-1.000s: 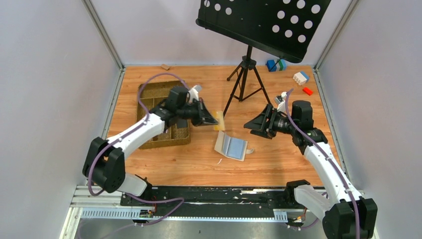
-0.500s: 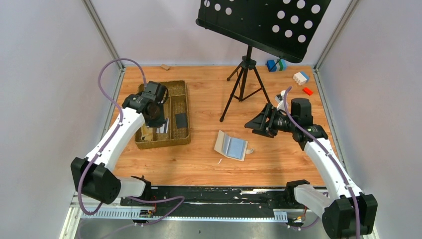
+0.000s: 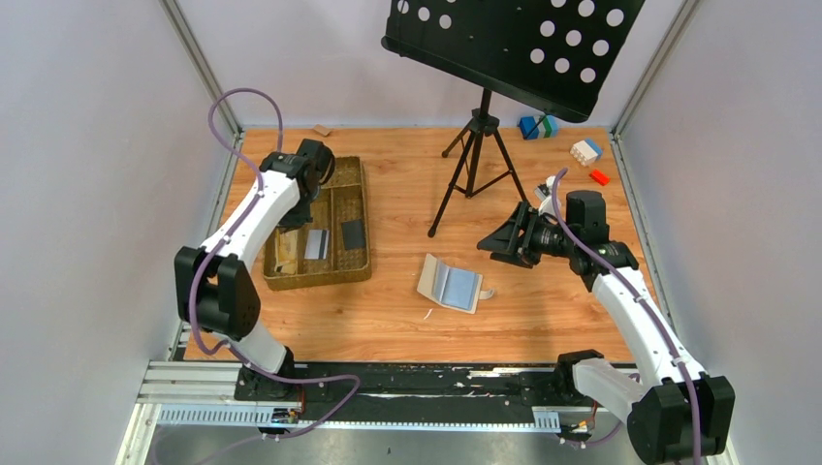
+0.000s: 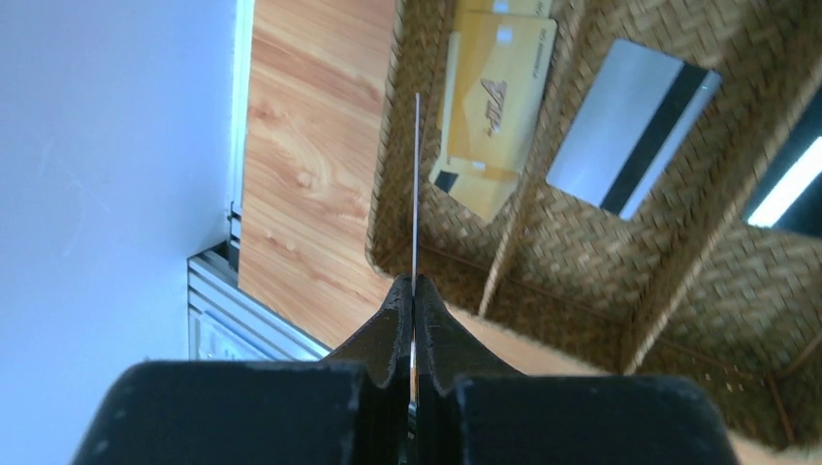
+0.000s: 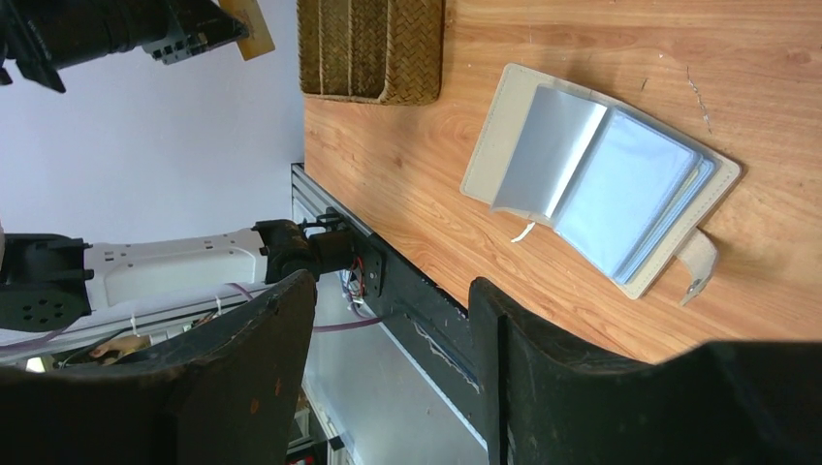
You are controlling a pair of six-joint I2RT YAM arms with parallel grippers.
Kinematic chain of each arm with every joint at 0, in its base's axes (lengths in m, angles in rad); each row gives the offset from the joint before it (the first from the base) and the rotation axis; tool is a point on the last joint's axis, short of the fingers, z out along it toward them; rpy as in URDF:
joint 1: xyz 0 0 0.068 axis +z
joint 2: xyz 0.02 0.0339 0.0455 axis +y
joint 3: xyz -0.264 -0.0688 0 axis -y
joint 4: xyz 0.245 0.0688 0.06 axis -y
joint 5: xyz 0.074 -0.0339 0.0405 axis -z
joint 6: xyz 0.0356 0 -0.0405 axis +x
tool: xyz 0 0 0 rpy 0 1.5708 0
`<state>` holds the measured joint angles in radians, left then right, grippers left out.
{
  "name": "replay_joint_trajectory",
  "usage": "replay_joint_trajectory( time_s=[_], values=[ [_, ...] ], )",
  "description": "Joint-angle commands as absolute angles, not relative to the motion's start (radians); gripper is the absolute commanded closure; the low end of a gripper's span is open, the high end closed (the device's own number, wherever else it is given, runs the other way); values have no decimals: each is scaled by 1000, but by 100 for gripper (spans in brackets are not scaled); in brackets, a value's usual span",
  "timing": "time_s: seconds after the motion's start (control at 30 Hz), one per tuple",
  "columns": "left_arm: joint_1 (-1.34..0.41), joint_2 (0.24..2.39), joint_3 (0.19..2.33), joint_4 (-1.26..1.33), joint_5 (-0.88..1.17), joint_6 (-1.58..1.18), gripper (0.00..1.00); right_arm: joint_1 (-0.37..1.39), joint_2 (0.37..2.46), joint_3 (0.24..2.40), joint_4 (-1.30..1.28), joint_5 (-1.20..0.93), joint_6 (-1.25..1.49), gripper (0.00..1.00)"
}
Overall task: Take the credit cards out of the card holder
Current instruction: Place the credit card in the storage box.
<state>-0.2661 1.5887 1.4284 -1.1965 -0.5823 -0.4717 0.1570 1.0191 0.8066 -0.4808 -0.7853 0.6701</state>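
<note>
Your left gripper (image 4: 415, 288) is clamped shut on a card (image 4: 416, 184). The card is seen edge-on, its long axis running straight out from the fingertips over the woven tray's (image 4: 679, 281) left rim. A second ago that arm was mid-table. Your right gripper (image 5: 390, 286) hangs half-open and empty above the open card holder (image 3: 451, 283) mid-table.

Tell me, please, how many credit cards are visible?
5 at least: left gripper holds one card; in the tray, two overlapping orange-yellow, one silver-grey, one black; others may be hidden.
</note>
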Motion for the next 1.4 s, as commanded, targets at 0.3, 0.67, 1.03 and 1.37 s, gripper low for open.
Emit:
replay_joint_trajectory(
  time_s=[0.3, 0.67, 1.03, 1.37],
  values=[
    [-212, 1813, 1456, -1050, -578, -401, 100, 161, 1003, 864, -548, -764, 625, 41],
    [-200, 1905, 1396, -1000, -664, -381, 99, 162, 1000, 845, -541, -749, 631, 41],
    [-145, 1928, 1392, -986, -600, -364, 91, 161, 1006, 836, -530, -749, 637, 39],
    [-144, 1813, 1404, -1038, -518, -328, 54, 161, 1029, 827, -573, -707, 620, 37]
  ],
)
